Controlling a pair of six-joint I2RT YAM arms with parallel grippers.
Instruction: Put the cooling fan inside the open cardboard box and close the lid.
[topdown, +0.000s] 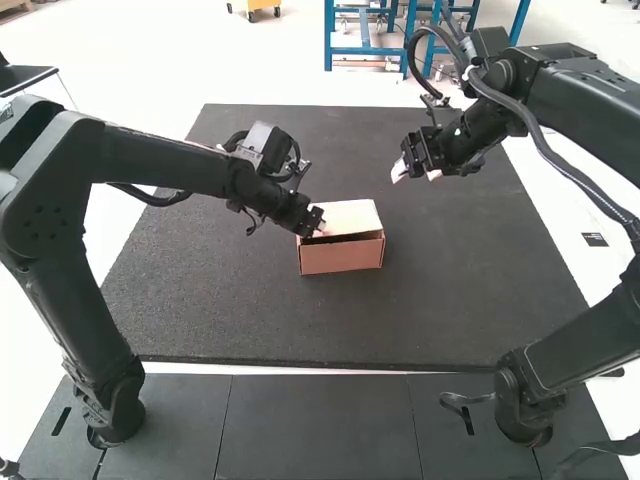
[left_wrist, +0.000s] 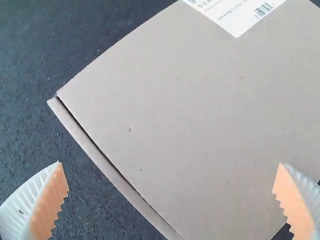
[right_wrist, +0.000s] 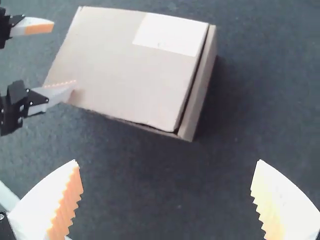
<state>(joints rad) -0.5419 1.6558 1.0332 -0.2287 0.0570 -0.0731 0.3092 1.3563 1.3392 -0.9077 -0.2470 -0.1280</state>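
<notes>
A cardboard box (topdown: 341, 240) sits mid-mat (topdown: 450, 280), lid folded down. The left gripper (topdown: 313, 222) hovers at its left end, fingers spread wide, gripping nothing. The right gripper (topdown: 415, 160) hangs wide open, empty, well apart.

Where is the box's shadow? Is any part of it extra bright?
Right wrist view: a dark shadow lies on the mat beside the cardboard box, on the side away from the left hand. High view: the box's top looks brighter than its front. Left wrist view: the lid is evenly lit, no glare.
</notes>
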